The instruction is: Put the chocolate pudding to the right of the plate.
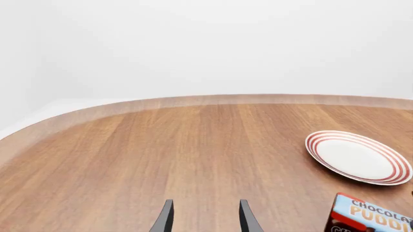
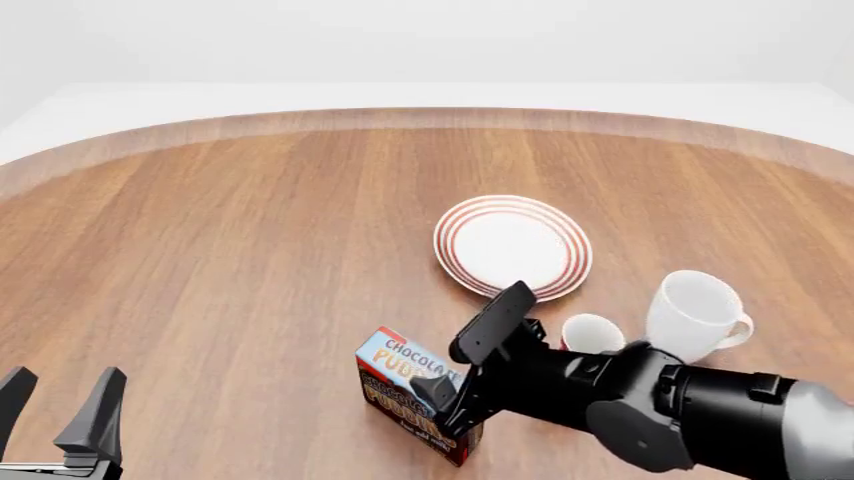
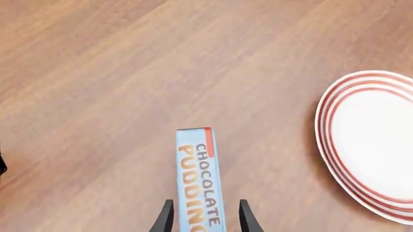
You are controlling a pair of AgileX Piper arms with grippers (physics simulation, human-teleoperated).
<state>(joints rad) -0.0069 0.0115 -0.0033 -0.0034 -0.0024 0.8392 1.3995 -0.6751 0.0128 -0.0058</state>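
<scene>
The chocolate pudding (image 2: 404, 378) is a carton with a light-blue top and dark brown sides. It rests on the table (image 2: 240, 250), nearer to me than the plate and a little to its left. The plate (image 2: 513, 246) is white with red rings. My right gripper (image 2: 451, 392) is open with its fingers on either side of the carton (image 3: 199, 174), small gaps showing at both sides. The plate's rim (image 3: 335, 159) shows beside it. My left gripper (image 2: 60, 405) is open and empty at the near left. The left wrist view shows its fingers (image 1: 165, 220), the plate (image 1: 358, 157) and the carton (image 1: 371, 215).
A white mug (image 2: 694, 312) lies tilted to the right of the plate's near edge. A smaller red cup (image 2: 591, 333) sits next to it, close above my right arm. The table's curved far edge (image 1: 213, 100) meets a white wall.
</scene>
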